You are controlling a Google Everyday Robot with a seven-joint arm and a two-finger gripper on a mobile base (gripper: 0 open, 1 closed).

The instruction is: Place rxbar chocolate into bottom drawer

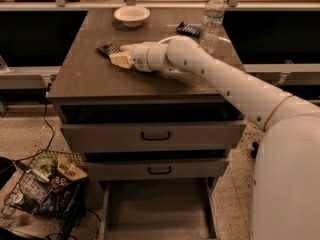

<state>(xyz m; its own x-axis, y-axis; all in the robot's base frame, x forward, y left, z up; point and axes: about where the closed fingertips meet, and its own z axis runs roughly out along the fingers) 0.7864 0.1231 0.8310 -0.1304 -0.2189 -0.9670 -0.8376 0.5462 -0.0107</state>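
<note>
pincer [119,58] at rxbar chocolate [106,49], bottom drawer [157,211] open

My arm [225,81] is a smooth white tube dotted with small dark spots, ringed by one thin tan band [276,111] near my bulky, rounded white body [287,184]. It ends in my cream-coloured gripper [120,58], up at ten o'clock in the view.
</note>
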